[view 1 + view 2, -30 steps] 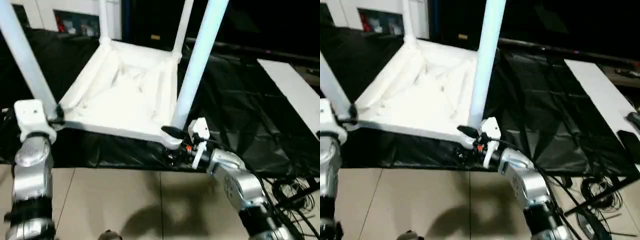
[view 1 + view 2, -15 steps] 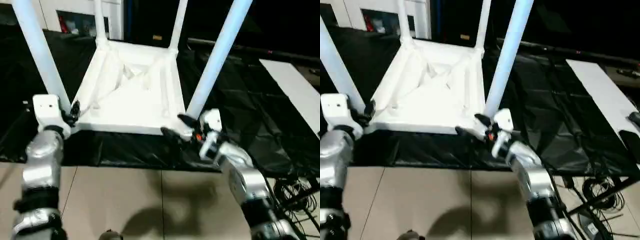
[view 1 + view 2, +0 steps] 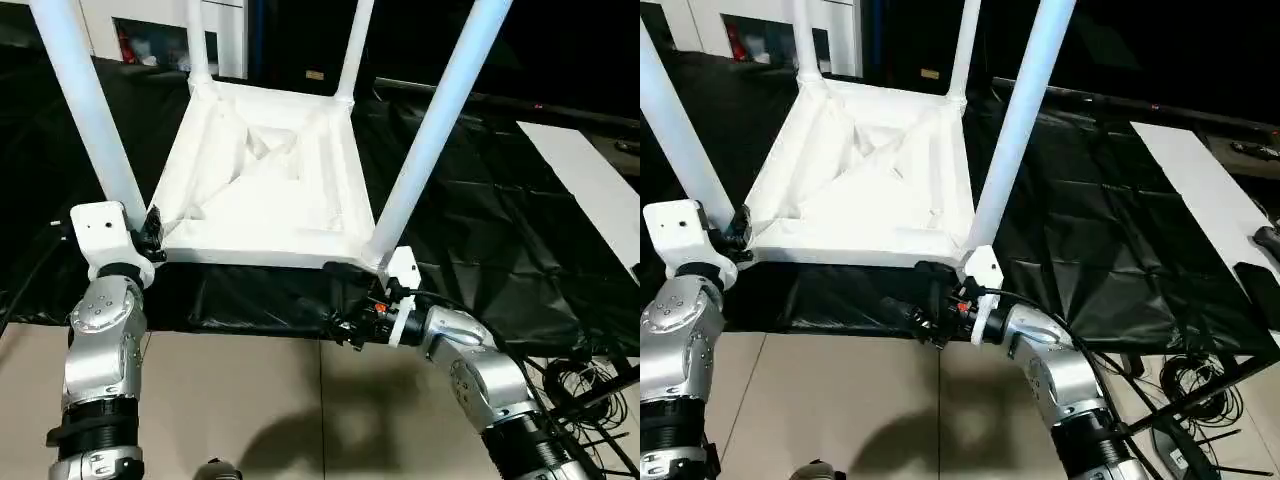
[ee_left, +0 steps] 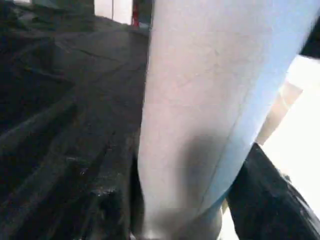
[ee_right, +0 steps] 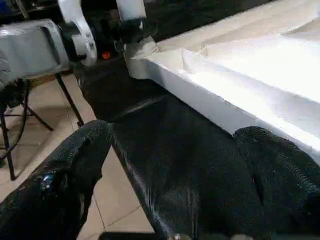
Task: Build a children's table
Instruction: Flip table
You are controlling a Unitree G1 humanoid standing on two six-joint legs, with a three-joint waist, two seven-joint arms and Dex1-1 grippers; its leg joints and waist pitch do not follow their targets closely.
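Now the upside-down tabletop lies ribbed side up on the black-covered worktop, with 4 tube legs standing in its corner sockets. The job looks close to done, so the step in hand is probably seating the 2 near legs or getting hold of the table to turn it over.

To do that well, each grip should sit low on a leg, right at the socket, so a push goes straight down the tube and does not lever it sideways. The near edge of the tabletop sits close to the worktop's front edge, so any pull toward the robot risks tipping the whole piece off.

Nearest, the right gripper reaches in below the near right corner, level with the worktop edge, its fingers spread wide and holding nothing. The right forearm bends inward across the floor tiles.

Farther left, the left gripper sits at the base of the near left leg, forearm upright below it. Its fingers flank that leg, but whether they actually clamp it I cannot tell.
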